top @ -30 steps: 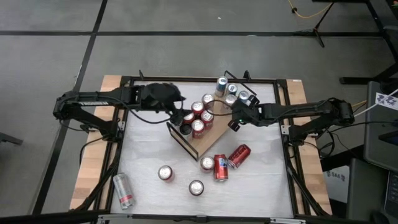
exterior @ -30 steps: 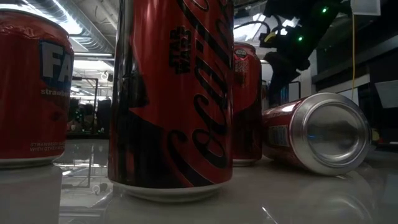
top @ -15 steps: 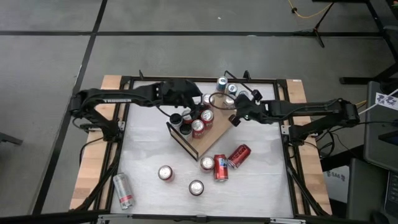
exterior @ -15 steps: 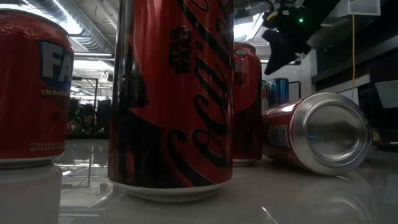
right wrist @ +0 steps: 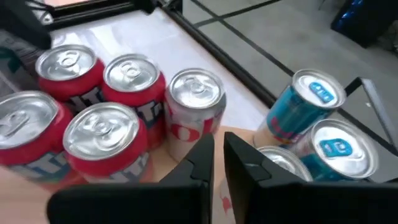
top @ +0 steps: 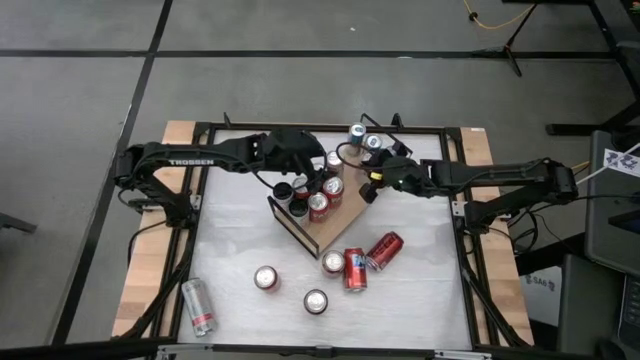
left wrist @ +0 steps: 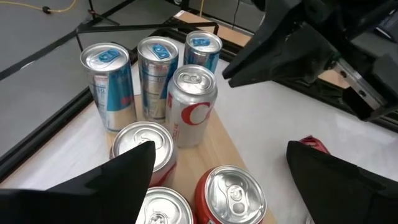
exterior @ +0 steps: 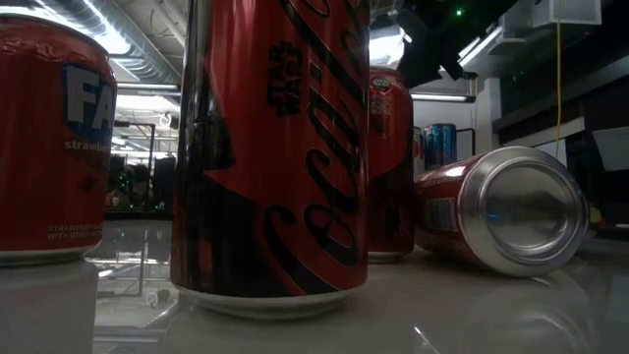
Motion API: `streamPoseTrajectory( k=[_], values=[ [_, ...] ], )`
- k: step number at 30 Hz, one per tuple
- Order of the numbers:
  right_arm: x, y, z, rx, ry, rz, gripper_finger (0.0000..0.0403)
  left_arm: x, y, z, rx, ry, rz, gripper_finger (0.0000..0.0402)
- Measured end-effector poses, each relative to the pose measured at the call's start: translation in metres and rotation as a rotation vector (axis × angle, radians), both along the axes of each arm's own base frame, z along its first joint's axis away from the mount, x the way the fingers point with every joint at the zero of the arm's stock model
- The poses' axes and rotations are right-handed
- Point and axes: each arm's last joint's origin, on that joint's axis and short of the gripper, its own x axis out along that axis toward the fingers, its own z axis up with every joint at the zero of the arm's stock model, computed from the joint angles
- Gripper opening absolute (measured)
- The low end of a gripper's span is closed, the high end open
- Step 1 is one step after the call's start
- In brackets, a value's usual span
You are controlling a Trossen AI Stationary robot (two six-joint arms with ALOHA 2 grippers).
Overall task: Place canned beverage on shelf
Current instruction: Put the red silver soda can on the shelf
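With the left gripper [left wrist: 217, 174] spread wide and the right gripper [right wrist: 217, 155] pinched together empty above the crowded shelf [top: 345, 215], either arm risks toppling the standing cans [top: 318, 192].

Robot lab: concrete floor [top: 80, 90], framed rig table [top: 240, 250]

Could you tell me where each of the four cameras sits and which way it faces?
High view: overhead, looking straight down on the shelf and both arms.
Low view: at tabletop height, facing a black-and-red can; an arm hangs above.
Left wrist view: past the open left hand at the silver-and-red can.
Right wrist view: past the shut right hand onto the cans.
Both wrist views share the silver-and-red can.
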Motion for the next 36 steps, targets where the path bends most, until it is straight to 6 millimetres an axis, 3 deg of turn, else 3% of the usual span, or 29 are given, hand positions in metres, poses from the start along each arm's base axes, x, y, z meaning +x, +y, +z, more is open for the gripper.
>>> streamPoseTrajectory(
  k=[8,18,24,36],
  values=[
    [0.0,0.0,0.001,0.029,-0.035,-0.03,0.0044,0.001,-0.005,0.0,0.0,0.001,-0.013,0.0354],
    [0.0,-0.007,0.001,0.165,-0.139,-0.146,0.0182,0.001,-0.008,-0.001,-0.007,0.005,-0.032,0.0354],
    [-0.001,-0.011,0.001,0.157,-0.138,-0.161,0.0237,0.001,-0.008,-0.001,-0.007,0.005,-0.032,0.0354],
    [0.001,-0.009,0.001,0.204,-0.147,-0.113,0.026,0.001,-0.008,-0.001,-0.008,0.005,-0.033,0.0354]
  ],
)
